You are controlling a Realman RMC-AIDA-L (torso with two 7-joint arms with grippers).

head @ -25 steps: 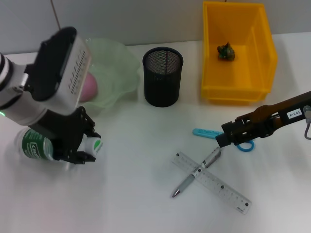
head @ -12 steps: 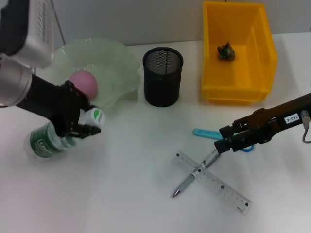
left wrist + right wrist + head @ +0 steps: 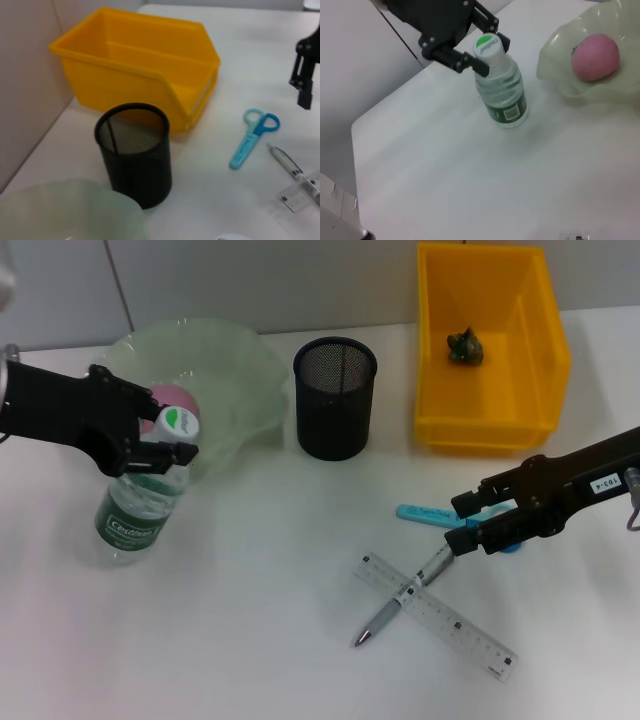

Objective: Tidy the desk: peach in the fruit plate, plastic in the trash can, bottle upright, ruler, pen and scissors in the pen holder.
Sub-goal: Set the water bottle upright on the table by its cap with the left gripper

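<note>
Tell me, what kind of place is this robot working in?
Probably a desk set up for a tidying exercise: a white table holds a mesh pen holder, a ruler, scissors and a yellow bin, while the left gripper stands a bottle up.

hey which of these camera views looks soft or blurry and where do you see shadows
Left wrist view: the green plate at the near edge is out of focus; the pen holder is sharp. Head view: even light, faint shadow beside the pen holder. Right wrist view: soft shadow under the bottle, held at its cap by the left end effector.
</note>
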